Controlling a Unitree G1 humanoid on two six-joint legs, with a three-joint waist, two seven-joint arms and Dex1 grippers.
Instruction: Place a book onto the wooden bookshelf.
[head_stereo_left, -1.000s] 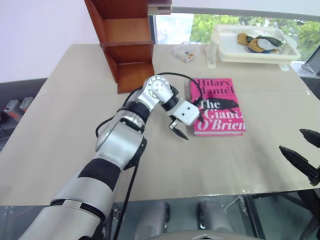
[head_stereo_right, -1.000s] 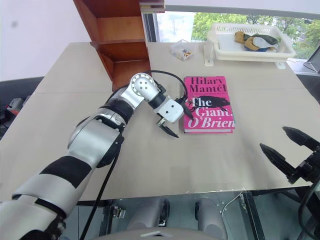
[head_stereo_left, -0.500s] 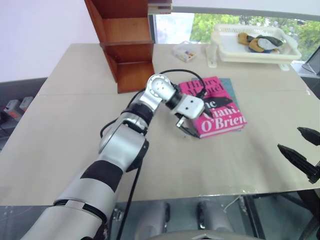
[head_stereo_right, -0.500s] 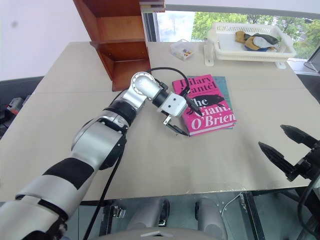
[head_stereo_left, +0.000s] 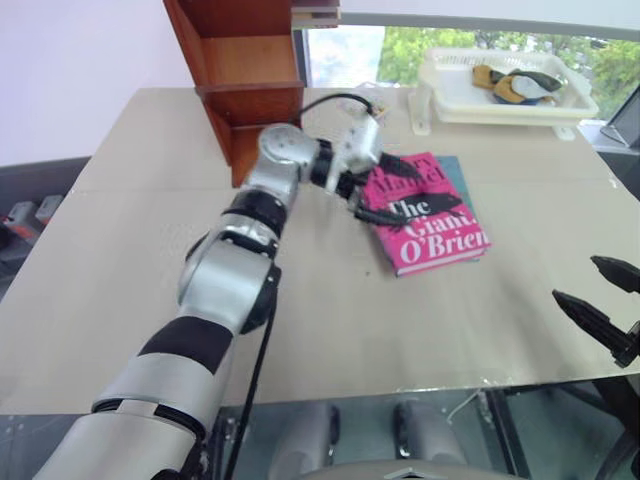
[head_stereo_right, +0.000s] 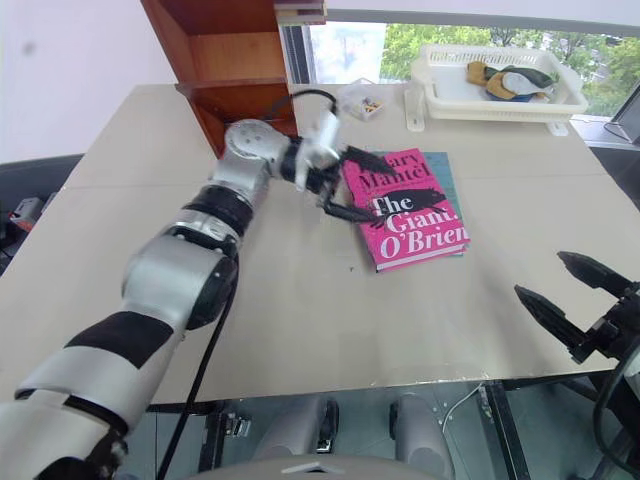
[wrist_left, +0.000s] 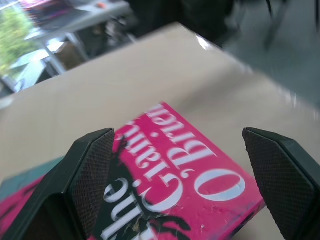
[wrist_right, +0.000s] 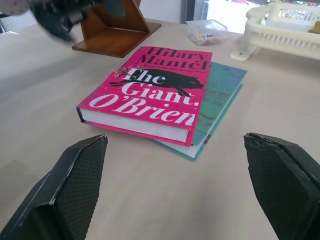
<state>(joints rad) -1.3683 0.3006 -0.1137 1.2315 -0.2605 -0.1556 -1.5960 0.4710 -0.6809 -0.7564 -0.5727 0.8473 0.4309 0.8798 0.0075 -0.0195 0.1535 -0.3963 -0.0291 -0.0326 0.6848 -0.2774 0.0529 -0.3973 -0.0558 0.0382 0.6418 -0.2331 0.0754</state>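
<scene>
Pink book (head_stereo_left: 425, 221) lies flat on the counter (head_stereo_left: 130, 250), skewed atop a teal book (wrist_right: 220, 95), near the bookshelf (head_stereo_left: 255, 90). Left claw (head_stereo_left: 375, 185) spread wide at its spine-side edge, gripping nothing. Right claw (wrist_right: 180, 195) released, well apart. Judgement: light, stiff paperback with a slick cover; pinch across the spine edge.

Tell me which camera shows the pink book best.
The right wrist view: the whole cover of the pink book and its page edge show. The eye views have its corner behind the left pincer; the left wrist view crops it.
</scene>
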